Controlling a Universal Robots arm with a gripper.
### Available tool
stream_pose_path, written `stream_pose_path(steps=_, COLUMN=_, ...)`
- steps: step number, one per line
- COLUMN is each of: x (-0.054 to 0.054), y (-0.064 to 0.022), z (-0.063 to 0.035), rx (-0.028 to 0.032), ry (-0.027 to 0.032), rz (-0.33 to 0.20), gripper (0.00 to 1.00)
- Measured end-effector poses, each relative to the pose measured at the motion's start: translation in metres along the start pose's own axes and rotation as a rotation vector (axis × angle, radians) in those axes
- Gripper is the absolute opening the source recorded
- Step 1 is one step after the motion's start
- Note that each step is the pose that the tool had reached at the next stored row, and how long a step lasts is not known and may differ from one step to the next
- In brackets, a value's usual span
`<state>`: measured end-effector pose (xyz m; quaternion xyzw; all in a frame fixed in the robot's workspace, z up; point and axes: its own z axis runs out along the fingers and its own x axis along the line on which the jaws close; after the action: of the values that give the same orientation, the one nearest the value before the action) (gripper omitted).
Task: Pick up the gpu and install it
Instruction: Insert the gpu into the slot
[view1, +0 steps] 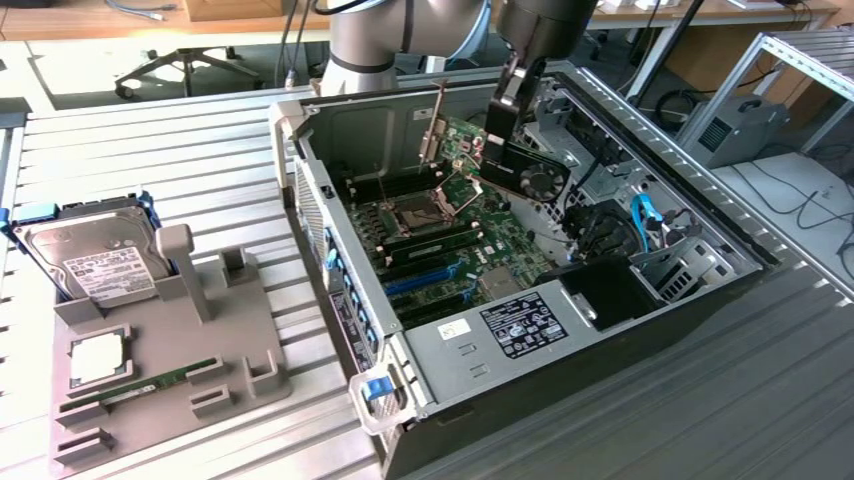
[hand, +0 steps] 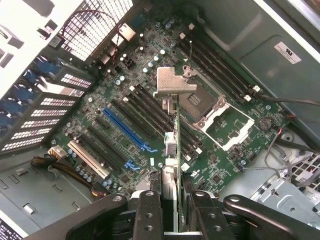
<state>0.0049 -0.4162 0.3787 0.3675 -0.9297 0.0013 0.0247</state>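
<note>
We hold graphics card edge-on in gripper, jaws partway closed, clamped on it, above motherboard inside case. Our judgement: card upright, edge diagonal to blue slot, bracket toward rear grille.

Thin flat gpu: black shroud with a round fan, green board, silver end bracket. Hangs on edge inside the open computer case, raised above the motherboard, not seated in any slot. Fan side faces the exterior camera. Sits clamped between the fingers along one long edge. Appears edge-on in the wrist view, a narrow green line with the bracket at the far end.
</note>
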Motion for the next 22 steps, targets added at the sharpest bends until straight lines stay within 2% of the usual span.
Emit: stream_pose_path(steps=22, x=0.0000, y=0.0000, z=0.0000, rx=0.0021, ry=0.0007, rz=-0.046, gripper=0.27)
